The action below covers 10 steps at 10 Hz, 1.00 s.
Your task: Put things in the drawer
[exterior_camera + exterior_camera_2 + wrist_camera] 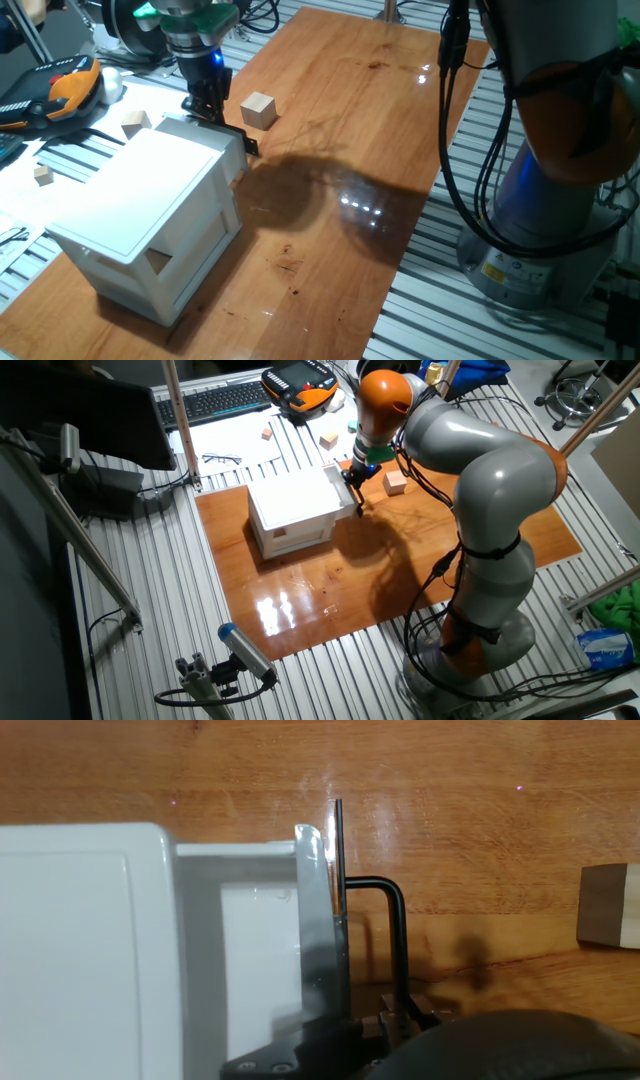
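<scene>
The gripper (pixel 345 1020) sits at the drawer (pixel 262 935) front by its black handle (pixel 385 935); whether its fingers grip the handle I cannot tell. The drawer looks slightly open and seemingly empty. A wooden cube (pixel 258 110) waits near the table's far edge, so loading has not begun.

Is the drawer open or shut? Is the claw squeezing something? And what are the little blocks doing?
drawer: open a little; no cube in the part that shows.
gripper: at the drawer's handle; open or shut cannot be told.
cube on the table: lying flat, outside the drawer, not held.
cube behind the cabinet: lying off the wooden board, not held.
</scene>
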Each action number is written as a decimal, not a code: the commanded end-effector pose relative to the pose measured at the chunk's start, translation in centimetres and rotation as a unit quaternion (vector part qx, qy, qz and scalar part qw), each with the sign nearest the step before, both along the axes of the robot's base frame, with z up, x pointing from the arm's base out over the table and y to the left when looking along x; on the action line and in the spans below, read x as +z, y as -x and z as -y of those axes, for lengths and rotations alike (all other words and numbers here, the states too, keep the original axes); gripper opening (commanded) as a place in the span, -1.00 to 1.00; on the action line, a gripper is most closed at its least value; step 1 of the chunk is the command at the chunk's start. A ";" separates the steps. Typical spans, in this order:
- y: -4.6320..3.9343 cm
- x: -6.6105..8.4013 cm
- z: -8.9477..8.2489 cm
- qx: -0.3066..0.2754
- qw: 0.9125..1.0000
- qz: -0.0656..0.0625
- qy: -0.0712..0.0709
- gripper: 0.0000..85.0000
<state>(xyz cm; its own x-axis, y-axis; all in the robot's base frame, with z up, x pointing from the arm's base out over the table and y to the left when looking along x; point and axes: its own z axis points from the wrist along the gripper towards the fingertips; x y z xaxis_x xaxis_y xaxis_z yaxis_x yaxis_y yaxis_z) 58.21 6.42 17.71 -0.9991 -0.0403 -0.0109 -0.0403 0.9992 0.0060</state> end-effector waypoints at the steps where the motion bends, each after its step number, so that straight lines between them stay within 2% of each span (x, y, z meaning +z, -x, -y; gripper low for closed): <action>1: 0.02 0.0 0.1 0.000 1.000 0.000 0.001 -1.00; 10: 0.45 -0.1 1.2 -0.001 1.000 0.004 0.009 -1.00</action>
